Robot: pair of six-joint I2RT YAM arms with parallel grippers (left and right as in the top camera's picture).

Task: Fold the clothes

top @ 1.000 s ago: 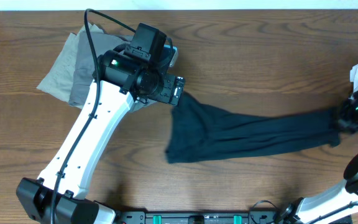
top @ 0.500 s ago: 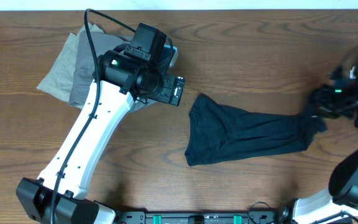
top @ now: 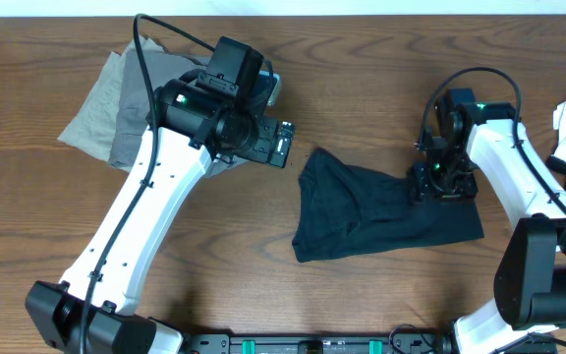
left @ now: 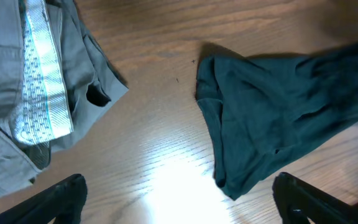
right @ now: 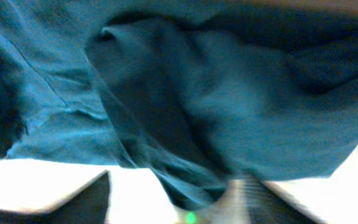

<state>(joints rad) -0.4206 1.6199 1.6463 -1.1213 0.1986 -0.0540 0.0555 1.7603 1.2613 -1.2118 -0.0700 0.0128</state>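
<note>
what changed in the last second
The right claw, gripping one end of the black garment, swung that end left across the table and back over the rest, so the garment now lies much shorter. Its other end slid right early on. The left claw, open, and the grey clothes stayed put.
</note>
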